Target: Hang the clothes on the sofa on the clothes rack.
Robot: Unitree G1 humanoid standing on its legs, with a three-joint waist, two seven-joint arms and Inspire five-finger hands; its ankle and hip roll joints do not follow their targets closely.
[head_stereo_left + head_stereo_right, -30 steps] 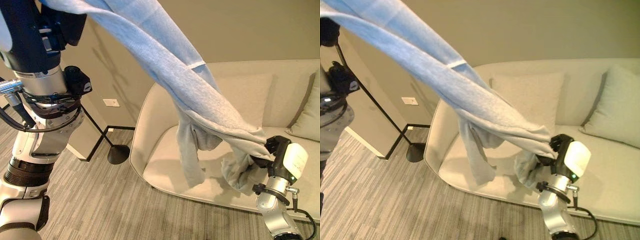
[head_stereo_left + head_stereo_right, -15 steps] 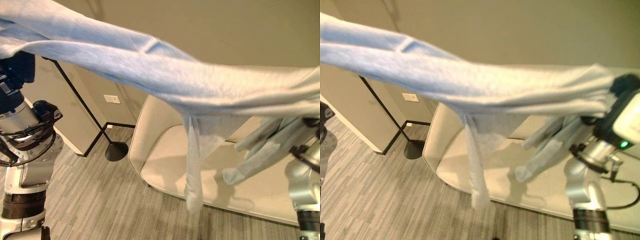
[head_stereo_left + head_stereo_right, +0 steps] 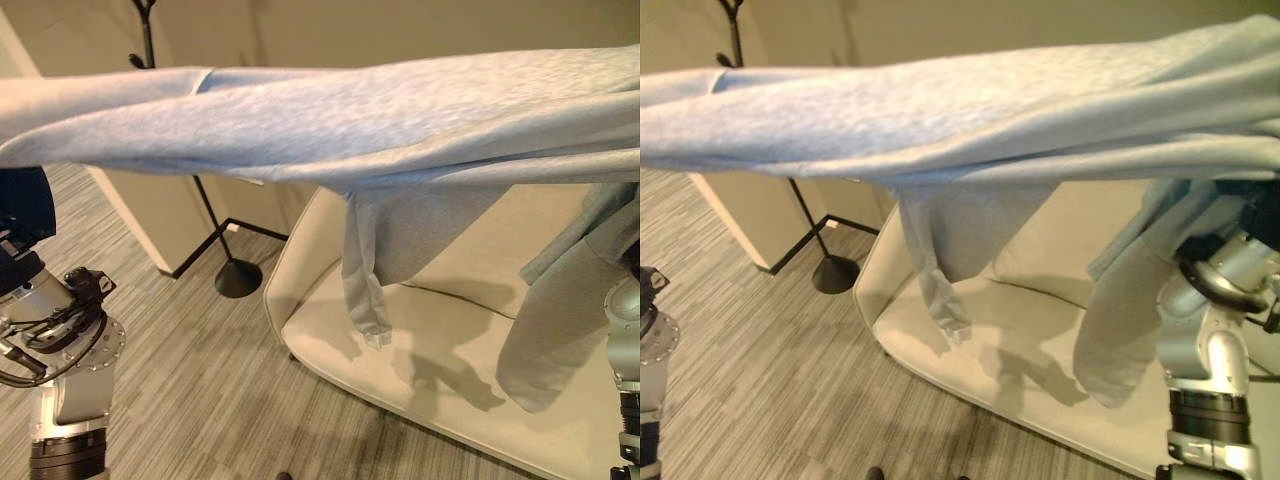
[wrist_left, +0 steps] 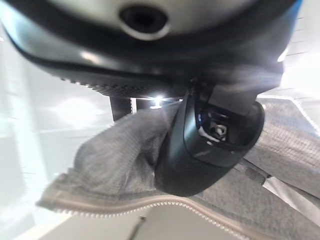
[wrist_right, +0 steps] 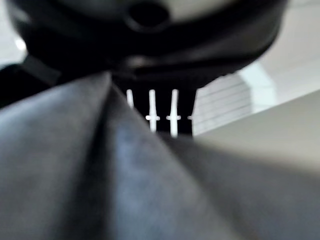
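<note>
Stretching across both eye views from left to right, a pale blue-grey garment (image 3: 330,120) is being held up high and nearly level, well above the floor (image 3: 180,360). At the left end, in the left wrist view, the cloth and its zip edge are being pinched by the left hand (image 4: 207,145), with the dark thumb curled down over the fabric. Behind the garment on the left, a black rack (image 3: 150,40) is being seen against the wall, its pole dropping to a round base (image 3: 238,280) on the floor just beside the sofa (image 3: 420,340). From the garment's middle, a sleeve (image 3: 362,290) is hanging down over the sofa seat without touching it. Farther right, a second sleeve (image 3: 1120,320) is drooping beside the right arm. At the right end, the right hand (image 5: 160,107) is being covered by cloth bunched against it in its wrist view, so its fingers cannot be told.
</note>
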